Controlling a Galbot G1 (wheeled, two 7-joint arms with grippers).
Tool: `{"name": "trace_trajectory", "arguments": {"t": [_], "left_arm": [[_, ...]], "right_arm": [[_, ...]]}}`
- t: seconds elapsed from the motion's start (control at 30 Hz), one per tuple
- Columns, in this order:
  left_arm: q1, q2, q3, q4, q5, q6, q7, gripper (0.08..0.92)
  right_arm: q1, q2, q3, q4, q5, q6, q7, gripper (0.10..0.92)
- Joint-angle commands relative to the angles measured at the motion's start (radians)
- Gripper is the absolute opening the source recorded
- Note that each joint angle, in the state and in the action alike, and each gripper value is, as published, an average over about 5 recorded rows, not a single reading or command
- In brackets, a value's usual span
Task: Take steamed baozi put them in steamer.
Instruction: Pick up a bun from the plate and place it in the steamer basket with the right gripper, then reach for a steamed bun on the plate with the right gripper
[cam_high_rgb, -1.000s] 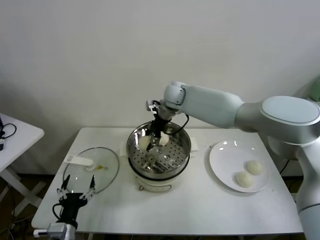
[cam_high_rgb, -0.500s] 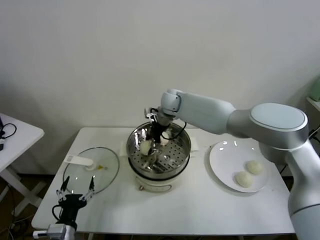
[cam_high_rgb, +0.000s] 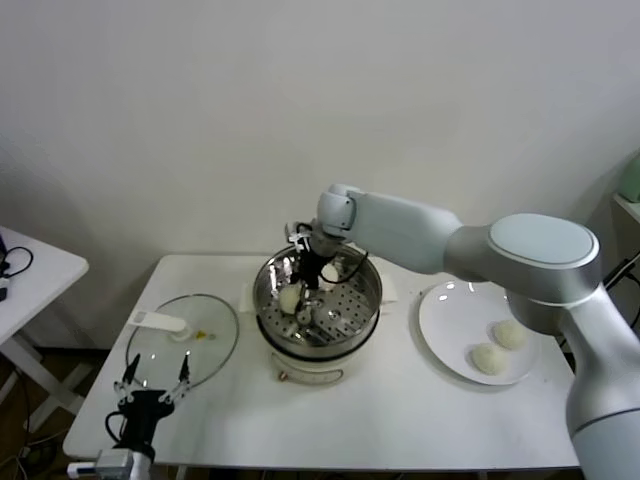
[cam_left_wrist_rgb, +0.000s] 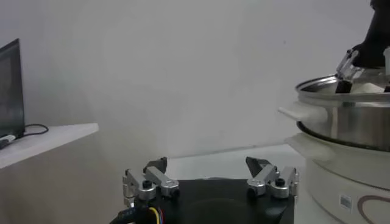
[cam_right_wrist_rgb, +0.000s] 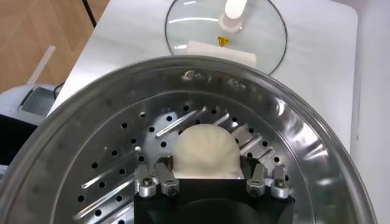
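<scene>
The steamer stands mid-table, a steel pot with a perforated tray on a cream base. My right gripper reaches down into it and is opening around a baozi. In the right wrist view this baozi sits between the fingers, low over the steamer's perforated tray. A second white baozi shows in the pot behind the gripper. Two more baozi lie on the white plate. My left gripper is open and empty, parked by the table's front left edge.
The glass lid with a white handle lies flat left of the steamer; it also shows in the right wrist view. The steamer's side stands close to the left gripper. A small white side table is far left.
My right gripper has gone down and a little left into the pot with the baozi, from above the rim to just over the tray. The left arm has not moved.
</scene>
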Motion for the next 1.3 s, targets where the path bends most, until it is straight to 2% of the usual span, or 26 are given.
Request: {"name": "trace_trajectory", "arguments": {"t": [0.03,0.17,0.47,0.73,1.03,1.3], "left_arm": [[0.0,0.0,0.0,0.001,-0.001,-0.001,0.0,0.823],[0.001,0.0,0.0,0.001,-0.002,-0.002,-0.001,0.823],[0.003,0.0,-0.002,-0.005,-0.006,-0.001,-0.002,0.823],[-0.018,0.006,0.001,-0.006,-0.009,0.007,-0.003,0.823],[-0.025,0.0,0.028,-0.004,-0.004,0.015,-0.001,0.823],[-0.01,0.006,0.022,-0.011,-0.011,0.012,0.011,0.823]], "right_arm": [[-0.004,0.004,0.005,-0.002,-0.008,0.004,0.006,0.761],[0.006,-0.004,0.003,0.009,-0.006,0.009,0.002,0.816],[0.134,-0.102,-0.042,0.122,0.053,0.015,-0.063,0.823],[0.361,-0.347,-0.117,0.34,0.1,0.05,-0.136,0.823],[0.405,-0.662,-0.108,0.447,-0.135,0.119,-0.201,0.823],[0.228,-0.895,0.01,0.487,-0.353,0.153,-0.23,0.823]]}}
